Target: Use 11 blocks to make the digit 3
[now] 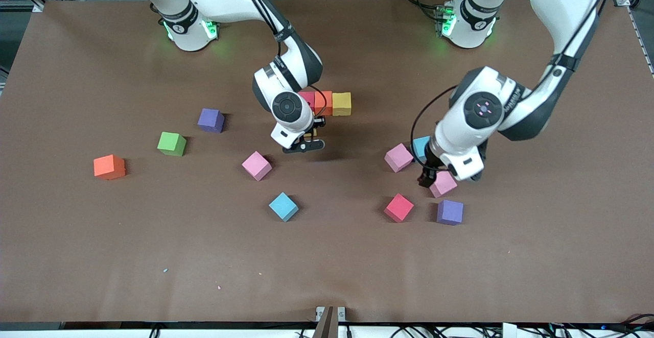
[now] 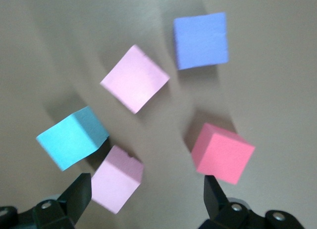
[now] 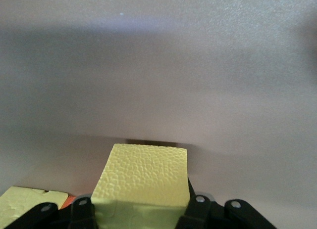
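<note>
My right gripper [image 1: 304, 145] [image 3: 141, 209] is shut on a yellow block [image 3: 148, 177] over the table, close by a row of red [image 1: 306, 97], orange [image 1: 323, 102] and yellow [image 1: 341, 103] blocks. My left gripper [image 1: 426, 177] [image 2: 147, 194] hangs open and empty over a cluster: two pink blocks [image 1: 398, 157] [image 1: 442, 184], a light blue block [image 1: 421, 146] and a red block [image 1: 398, 208]. One pink block [image 2: 117, 178] lies by one of its fingers [image 2: 79, 192]. Loose toward the right arm's end lie green [image 1: 171, 143], orange-red [image 1: 109, 167], pink [image 1: 256, 165] and light blue [image 1: 283, 207] blocks.
A purple cube [image 1: 450, 212] sits beside the red block, nearer to the front camera than my left gripper. Another purple cube [image 1: 211, 120] lies near the green block. The brown table [image 1: 327, 266] is bare along its front edge.
</note>
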